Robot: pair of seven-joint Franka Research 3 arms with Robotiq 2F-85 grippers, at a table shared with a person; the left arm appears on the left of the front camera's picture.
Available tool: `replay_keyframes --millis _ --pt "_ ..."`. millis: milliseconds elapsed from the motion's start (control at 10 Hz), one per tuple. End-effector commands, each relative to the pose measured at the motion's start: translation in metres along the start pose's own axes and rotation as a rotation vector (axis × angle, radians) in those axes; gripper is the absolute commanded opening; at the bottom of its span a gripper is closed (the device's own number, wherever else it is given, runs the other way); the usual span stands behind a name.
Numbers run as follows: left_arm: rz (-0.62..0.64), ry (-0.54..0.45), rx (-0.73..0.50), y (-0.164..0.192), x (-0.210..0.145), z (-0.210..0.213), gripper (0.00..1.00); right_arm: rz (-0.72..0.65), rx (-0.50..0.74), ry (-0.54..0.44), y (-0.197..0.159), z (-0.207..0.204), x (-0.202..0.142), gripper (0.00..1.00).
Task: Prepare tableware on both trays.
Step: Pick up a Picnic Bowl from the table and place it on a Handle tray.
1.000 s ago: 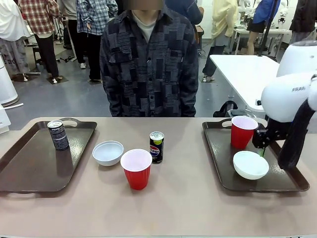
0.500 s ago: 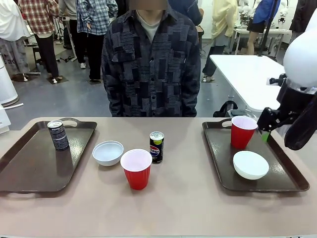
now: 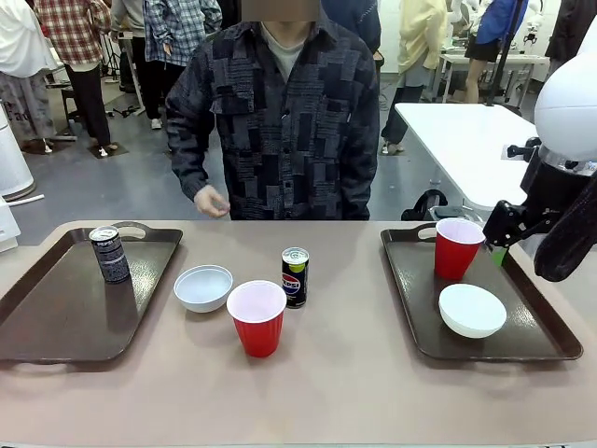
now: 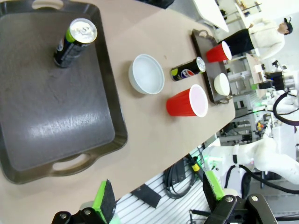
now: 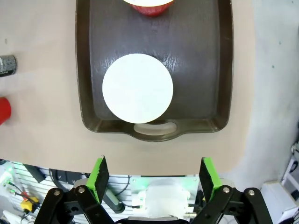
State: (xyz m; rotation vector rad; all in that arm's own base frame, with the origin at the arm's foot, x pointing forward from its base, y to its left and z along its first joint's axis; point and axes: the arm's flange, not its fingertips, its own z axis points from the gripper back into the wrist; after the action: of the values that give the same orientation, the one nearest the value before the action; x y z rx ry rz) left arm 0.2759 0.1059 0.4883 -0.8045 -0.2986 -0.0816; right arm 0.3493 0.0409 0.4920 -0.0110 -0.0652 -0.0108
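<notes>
At lower left of the front view, the left tray (image 3: 56, 317) runs lengthwise up the frame, with a dark can (image 3: 109, 254) upright near its top end. At centre, on the bare table (image 3: 354, 373), a white bowl (image 3: 203, 287), red cup (image 3: 256, 317) and Pepsi can (image 3: 295, 277) stand upright. The right tray (image 3: 410, 299) carries a second cup (image 3: 457, 247) and second bowl (image 3: 472, 310). Your left gripper (image 4: 158, 184) and right gripper (image 5: 154, 164) are spread wide and empty.

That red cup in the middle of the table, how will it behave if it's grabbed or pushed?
The red cup looks empty, so probably light. Its walls look like thin plastic, so a hard squeeze may dent it. Narrower at the base than the rim, it could tip if pushed high.
</notes>
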Motion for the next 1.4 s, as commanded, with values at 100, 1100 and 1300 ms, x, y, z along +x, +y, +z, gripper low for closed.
replay_keyframes --millis 100,1100,1300 --pt "0.009 -0.008 -0.021 -0.001 0.000 0.001 1.00 0.006 -0.014 0.000 -0.001 -0.004 0.001 1.00" --pt "-0.203 0.346 0.698 -0.167 0.126 -0.091 1.00 -0.042 0.814 0.327 -0.089 -0.013 -0.070 1.00" --pt "-0.256 0.410 0.709 -0.183 0.113 -0.128 1.00 -0.017 0.892 0.310 -0.107 -0.011 -0.085 1.00"
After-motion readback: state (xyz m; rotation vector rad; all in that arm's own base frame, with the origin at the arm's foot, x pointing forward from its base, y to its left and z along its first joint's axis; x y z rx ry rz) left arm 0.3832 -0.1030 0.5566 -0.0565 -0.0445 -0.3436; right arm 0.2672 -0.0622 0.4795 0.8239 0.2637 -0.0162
